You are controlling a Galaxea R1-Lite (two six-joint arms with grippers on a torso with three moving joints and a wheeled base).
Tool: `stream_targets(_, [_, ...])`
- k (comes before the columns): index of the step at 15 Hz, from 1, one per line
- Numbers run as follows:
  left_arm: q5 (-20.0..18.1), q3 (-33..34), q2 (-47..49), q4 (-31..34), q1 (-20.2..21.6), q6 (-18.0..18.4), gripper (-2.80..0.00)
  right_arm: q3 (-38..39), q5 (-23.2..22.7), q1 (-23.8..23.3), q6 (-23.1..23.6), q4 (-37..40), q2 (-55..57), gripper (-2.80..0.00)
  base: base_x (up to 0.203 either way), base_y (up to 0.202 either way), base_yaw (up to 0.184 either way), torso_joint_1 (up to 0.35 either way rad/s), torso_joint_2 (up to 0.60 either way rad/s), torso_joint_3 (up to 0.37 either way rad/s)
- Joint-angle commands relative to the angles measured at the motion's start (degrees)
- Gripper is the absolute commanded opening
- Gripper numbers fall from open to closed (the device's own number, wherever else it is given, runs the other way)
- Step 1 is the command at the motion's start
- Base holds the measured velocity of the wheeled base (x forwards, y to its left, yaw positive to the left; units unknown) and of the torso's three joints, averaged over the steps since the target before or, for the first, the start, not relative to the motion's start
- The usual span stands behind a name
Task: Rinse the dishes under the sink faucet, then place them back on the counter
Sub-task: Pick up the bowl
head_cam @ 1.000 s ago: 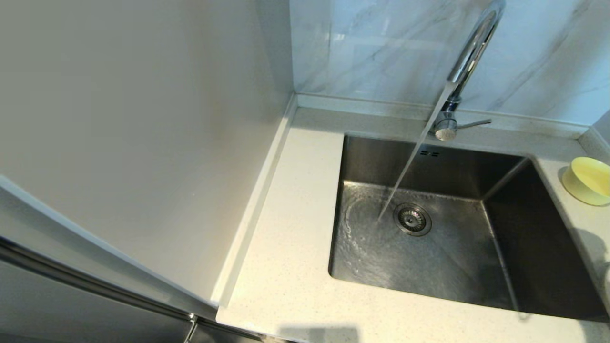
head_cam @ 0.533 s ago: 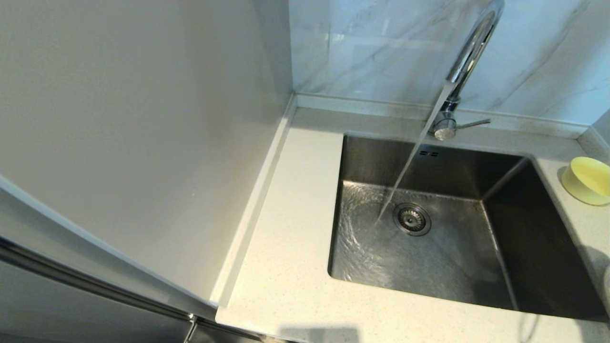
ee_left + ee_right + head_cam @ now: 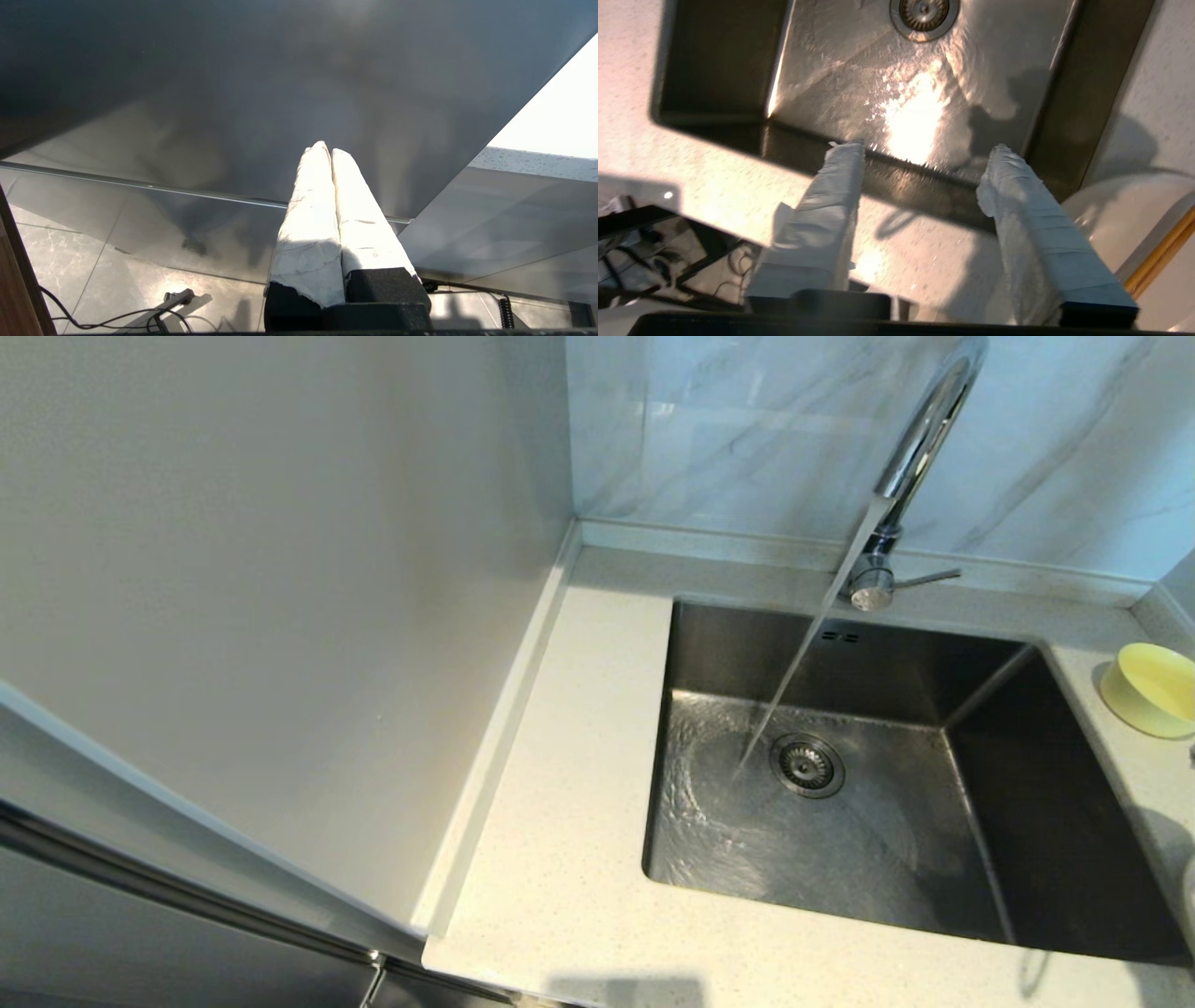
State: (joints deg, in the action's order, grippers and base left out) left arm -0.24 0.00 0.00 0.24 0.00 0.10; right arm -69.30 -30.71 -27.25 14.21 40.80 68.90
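We see the right gripper [image 3: 924, 154] released, fingers spread wide, empty, hovering over the near rim of the desk [image 3: 579, 859] at the edge of the basin [image 3: 990, 859]. White plate [image 3: 1111, 210] sits just beside it on the desk, with what looks like a chopstick [image 3: 1157, 256] against it. Left gripper [image 3: 325, 151] clenched, holding nothing, parked low beside a grey panel. Sink faucet [image 3: 920, 439] is running, stream landing just beside the drain [image 3: 807, 765]. Yellow bowl [image 3: 1150, 689] on the desk right of the basin. Nothing is grasped, so we judge a pickup comes next. Risks: wet desk and thin plate rim could let the plate slip from the gripper; chopstick could roll into the basin if nudged.
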Motion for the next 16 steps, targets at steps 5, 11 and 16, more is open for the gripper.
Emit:
stream_targets(5, [0.1,0.0,0.0,0.0,0.0,0.0,-2.8,9.8,11.7,2.5,0.7,-23.3,2.6,0.0,0.0,0.0,0.0,0.0,0.0,0.0])
stream_targets(11, [0.0,0.0,0.0,0.0,0.0,0.0,-2.8,5.1,40.7,9.9,9.0,-31.1,17.0,0.0,0.0,0.0,0.0,0.0,0.0,0.0])
stream_targets(16, [0.0,0.0,0.0,0.0,0.0,0.0,-2.8,-5.4,45.0,10.2,8.2,-29.0,28.8,0.0,0.0,0.0,0.0,0.0,0.0,0.0])
